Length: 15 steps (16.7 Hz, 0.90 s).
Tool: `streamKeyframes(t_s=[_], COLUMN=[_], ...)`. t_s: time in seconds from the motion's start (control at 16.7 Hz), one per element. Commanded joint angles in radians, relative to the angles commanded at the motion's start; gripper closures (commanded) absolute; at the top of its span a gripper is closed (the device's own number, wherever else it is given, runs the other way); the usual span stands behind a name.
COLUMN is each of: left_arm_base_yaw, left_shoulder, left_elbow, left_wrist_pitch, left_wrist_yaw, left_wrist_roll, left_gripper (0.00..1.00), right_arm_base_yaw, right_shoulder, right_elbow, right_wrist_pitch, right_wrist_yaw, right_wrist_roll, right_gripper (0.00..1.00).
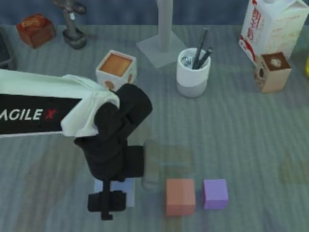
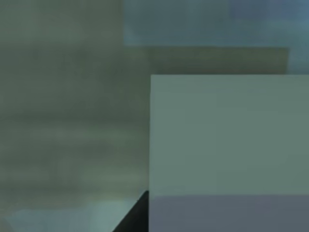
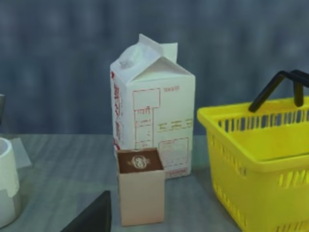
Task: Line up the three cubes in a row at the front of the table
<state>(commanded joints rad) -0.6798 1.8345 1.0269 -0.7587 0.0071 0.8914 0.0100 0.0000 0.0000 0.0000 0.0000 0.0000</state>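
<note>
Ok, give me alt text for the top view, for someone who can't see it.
The left arm's gripper is down over the pale blue-white cube at the front of the grey-green table, with the salmon-pink cube and the lilac-purple cube in a row to its right. Cartons, a pen cup and other clutter stand at the back.

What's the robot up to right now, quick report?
Left pincer down over blue cube, front left. Pink cube and purple cube side by side at front. Right arm out of sight. Nothing blocking.
</note>
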Motion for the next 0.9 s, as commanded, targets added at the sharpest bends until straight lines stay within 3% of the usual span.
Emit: streamKeyframes(t_s=[0.36,0.9], left_arm_base_yaw=[-0.004,-0.004], left_shoulder=[0.022,0.022], left_elbow=[-0.024,-0.024], left_wrist_pitch=[0.035,0.035], left_wrist_yaw=[0.000,0.000], left_wrist_roll=[-0.001,-0.001], left_gripper=[1.00,0.32], right_arm_base_yaw=[0.000,0.000], right_shoulder=[0.000,0.000], right_elbow=[0.000,0.000], right_wrist_pitch=[0.000,0.000], right_wrist_yaw=[0.000,0.000], right_wrist_roll=[0.000,0.000], right_gripper=[0.00,0.00])
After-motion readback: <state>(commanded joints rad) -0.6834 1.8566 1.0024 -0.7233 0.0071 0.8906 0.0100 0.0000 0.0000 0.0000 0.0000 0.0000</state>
